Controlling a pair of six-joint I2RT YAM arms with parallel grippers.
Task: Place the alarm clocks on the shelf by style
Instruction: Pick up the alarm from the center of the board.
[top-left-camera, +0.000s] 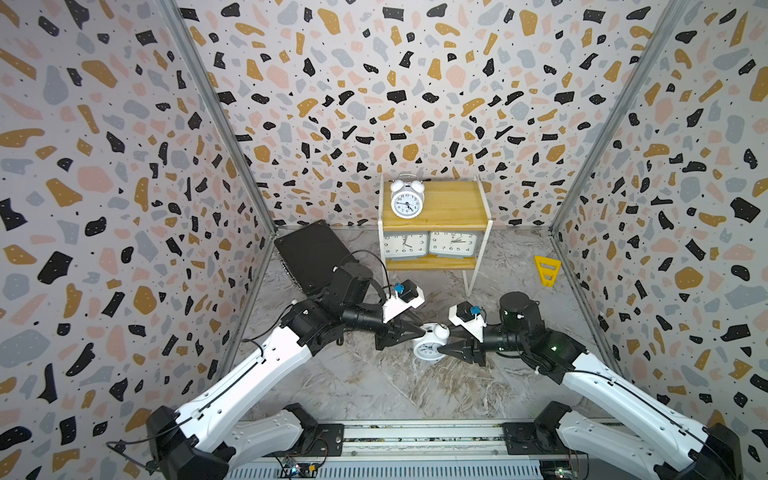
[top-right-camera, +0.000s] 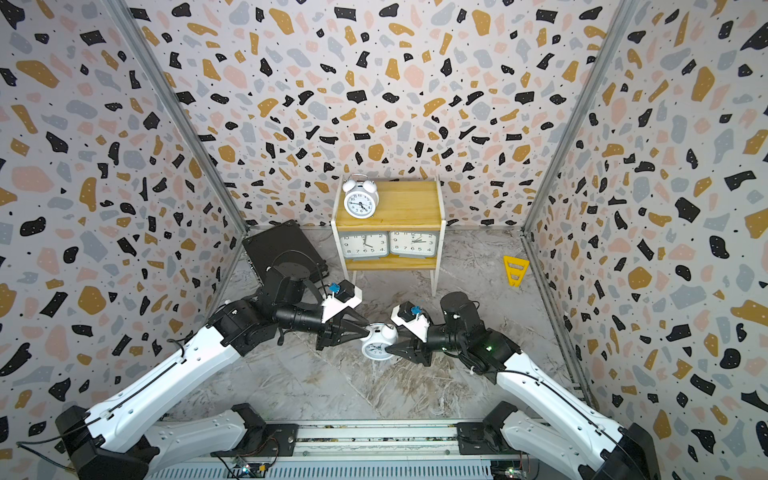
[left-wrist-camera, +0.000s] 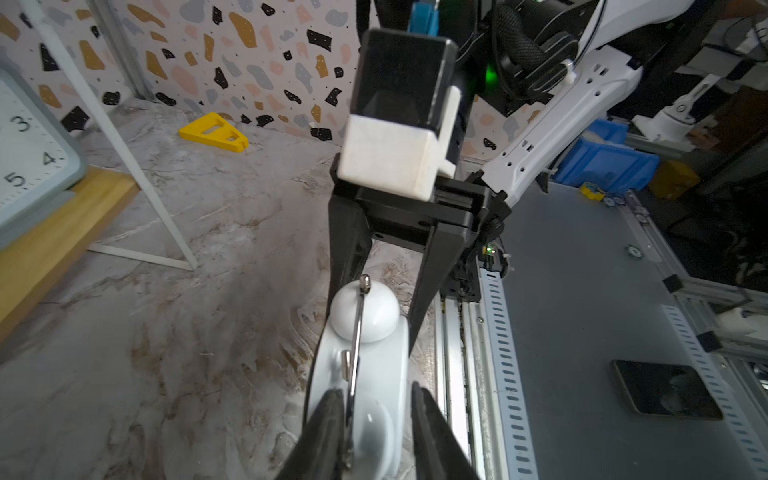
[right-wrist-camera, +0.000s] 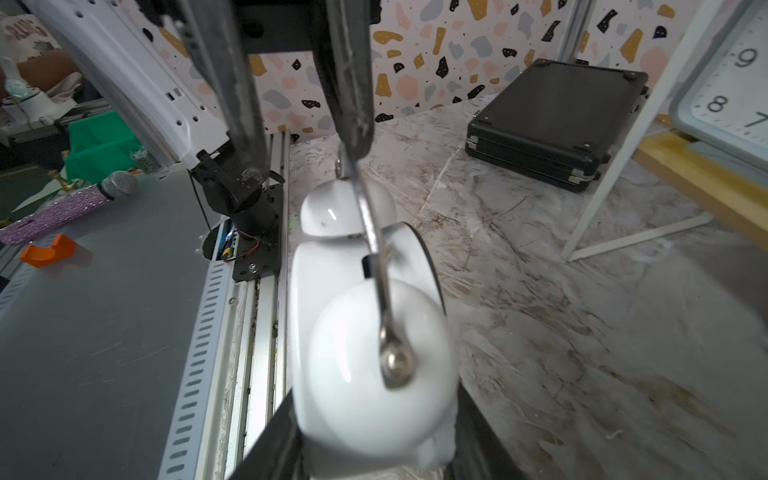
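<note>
Left gripper: the left gripper (left-wrist-camera: 376, 390) is released, its jaws spread. Its fingers (right-wrist-camera: 351, 91) straddle the wire handle (left-wrist-camera: 356, 328) of the loose twin-bell clock (top-left-camera: 427, 353), one finger touching the wire and the other clear of it.
Right gripper: the right gripper (right-wrist-camera: 376, 401) is clamped across the body of the loose twin-bell clock, with one finger on the dial side and one behind.
Loose clock, place: it sits between the two grippers, over the marble-patterned floor (top-left-camera: 374, 386), in front of the shelf (top-left-camera: 455, 203) and well apart from it. Its feet do not touch the floor.
Loose clock, heading: in both top views the dial is turned toward the camera and the bells are on the side nearer the shelf. The bell-to-bell line runs across, from gripper to gripper. Both wrist views show it edge-on.
Top board: the shelved twin-bell clock (top-left-camera: 406, 202) stands upright at the left end, dial forward and bells up.
Lower board: the left grey rectangular clock (top-left-camera: 405, 246) and the right grey rectangular clock (top-left-camera: 454, 244) stand side by side, just beside each other. Their long sides are level and their dials face forward.
Elsewhere: a black case (top-left-camera: 309, 253) lies on the floor left of the shelf, by the wall. A yellow triangular piece (top-left-camera: 546, 270) lies on the floor right of the shelf, its narrow end toward the robot.
</note>
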